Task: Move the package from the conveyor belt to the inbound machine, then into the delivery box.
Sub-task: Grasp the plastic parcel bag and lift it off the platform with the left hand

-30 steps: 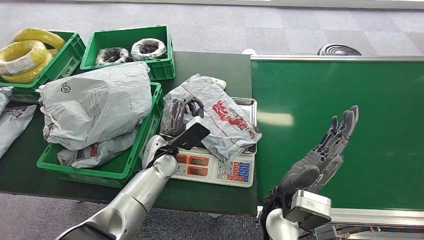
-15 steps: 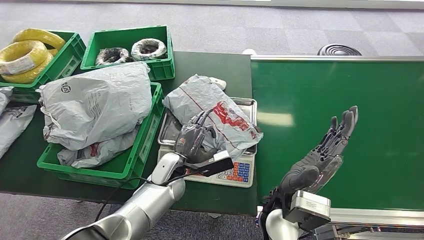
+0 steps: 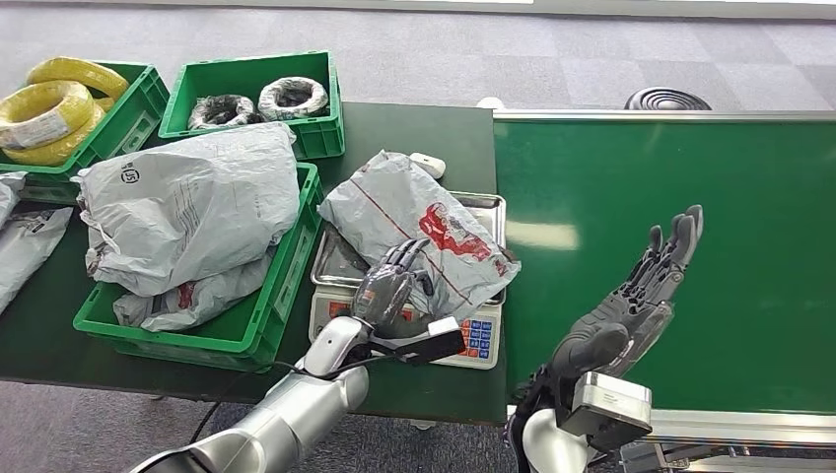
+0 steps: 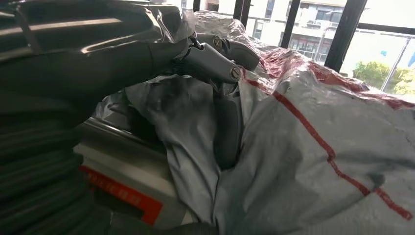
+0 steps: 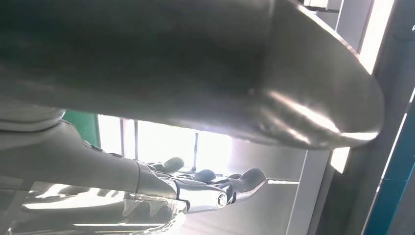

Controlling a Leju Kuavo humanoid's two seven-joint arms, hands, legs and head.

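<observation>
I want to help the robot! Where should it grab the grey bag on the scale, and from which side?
Probably the loose near-left edge of the grey bag, coming from the robot's side. That crumpled corner hangs over the scale rim, so fingers can wrap around it. The left robot hand is already there, fingers pressed into the folds. The far side lies flatter, with less to pinch.

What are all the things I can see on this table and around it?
Package: one, grey with red print, on the scale.
Scale: one, white, metal tray, table's near edge.
Crates: three, green; nearest holds grey bags, the others yellow coils and dark coils.
Conveyor belt: one, green, at right.
Left hand: grips the package's near edge.
Right hand: open, above the belt.
</observation>
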